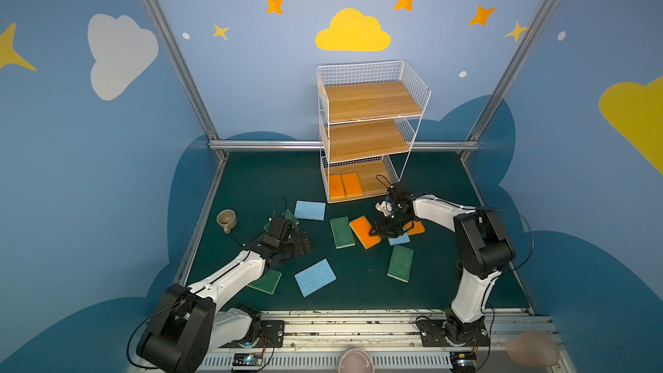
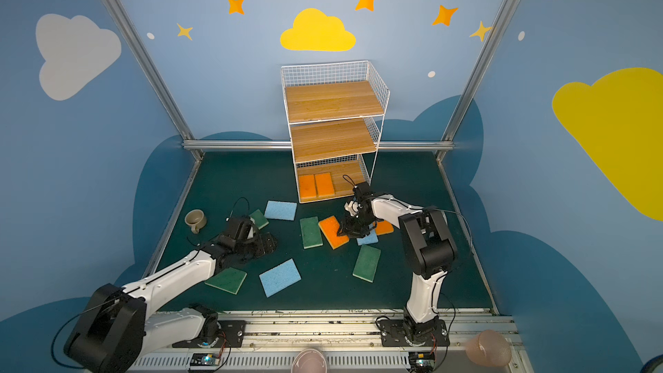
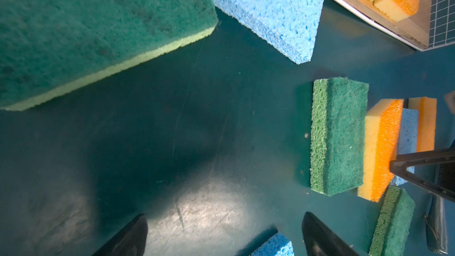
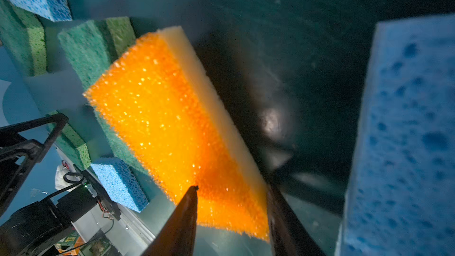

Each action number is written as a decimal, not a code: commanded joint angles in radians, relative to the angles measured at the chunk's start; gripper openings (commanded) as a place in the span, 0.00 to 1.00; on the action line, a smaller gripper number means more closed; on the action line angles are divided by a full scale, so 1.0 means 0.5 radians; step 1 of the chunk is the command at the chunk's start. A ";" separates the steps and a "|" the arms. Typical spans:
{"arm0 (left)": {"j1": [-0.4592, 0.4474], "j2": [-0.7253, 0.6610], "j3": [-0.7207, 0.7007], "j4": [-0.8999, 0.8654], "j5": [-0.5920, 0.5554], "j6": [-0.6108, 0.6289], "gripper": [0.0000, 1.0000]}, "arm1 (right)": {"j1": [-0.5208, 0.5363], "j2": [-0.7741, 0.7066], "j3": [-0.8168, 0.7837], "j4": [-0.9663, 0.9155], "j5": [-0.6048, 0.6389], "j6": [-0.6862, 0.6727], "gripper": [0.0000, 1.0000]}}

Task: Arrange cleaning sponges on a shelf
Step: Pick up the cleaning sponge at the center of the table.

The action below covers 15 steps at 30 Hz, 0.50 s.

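An orange sponge (image 1: pixel 362 232) is lying on the counter (image 1: pixel 358 281) in front of the shelf (image 1: pixel 369 130), whose bottom tier is holding two orange sponges (image 1: pixel 351 184); the right fingers (image 4: pixel 184 217) are gripping the lying sponge's end, and the left fingers (image 3: pixel 130 240) are hanging wide open

Orange sponge (image 4: pixel 160 119), centre of the right wrist view: coarse, glinting scouring fibre over smooth pale-yellow foam.
Light blue sponge (image 3: pixel 268 8), upper centre of the left wrist view: matt, open-pored foam.
Dark green sponge (image 3: pixel 344 136), right of the same view: felted abrasive pad on porous pale-green foam.
Shelf (image 1: pixel 373 102): grained light wood planks, white-coated wire grid.
Table mat (image 3: pixel 197 119): dark green, smooth, scuffed, faint sheen.
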<state>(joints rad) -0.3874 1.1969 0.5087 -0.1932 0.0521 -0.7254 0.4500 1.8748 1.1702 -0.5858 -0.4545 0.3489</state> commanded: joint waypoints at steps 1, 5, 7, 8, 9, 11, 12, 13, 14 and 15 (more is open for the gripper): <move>-0.003 -0.031 0.009 -0.015 -0.017 0.010 0.97 | 0.052 0.032 -0.022 -0.012 0.110 0.022 0.43; -0.005 -0.054 -0.011 -0.018 -0.024 0.007 0.97 | 0.096 0.068 -0.021 -0.030 0.190 0.037 0.34; -0.007 -0.066 -0.015 -0.023 -0.027 0.005 0.97 | 0.108 0.080 -0.025 -0.025 0.203 0.046 0.28; -0.006 -0.071 -0.020 -0.030 -0.030 0.004 0.97 | 0.113 0.080 -0.027 -0.025 0.206 0.048 0.22; -0.005 -0.082 -0.020 -0.038 -0.033 0.004 0.97 | 0.113 0.076 -0.030 -0.020 0.209 0.056 0.16; -0.006 -0.097 -0.018 -0.050 -0.037 0.008 0.97 | 0.113 0.054 -0.042 -0.015 0.213 0.063 0.05; -0.005 -0.106 -0.023 -0.053 -0.041 0.007 0.97 | 0.113 0.035 -0.047 -0.013 0.215 0.066 0.01; -0.007 -0.115 -0.025 -0.058 -0.043 0.008 0.98 | 0.113 0.018 -0.051 -0.014 0.218 0.067 0.00; -0.005 -0.121 -0.026 -0.064 -0.046 0.008 0.97 | 0.111 -0.008 -0.057 -0.007 0.216 0.072 0.00; -0.005 -0.129 -0.026 -0.067 -0.048 0.011 0.98 | 0.104 -0.041 -0.068 0.003 0.208 0.078 0.00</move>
<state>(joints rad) -0.3874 1.1530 0.5072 -0.1974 0.0444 -0.7258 0.4946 1.8729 1.1667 -0.5732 -0.3843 0.3801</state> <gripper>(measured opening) 0.975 0.053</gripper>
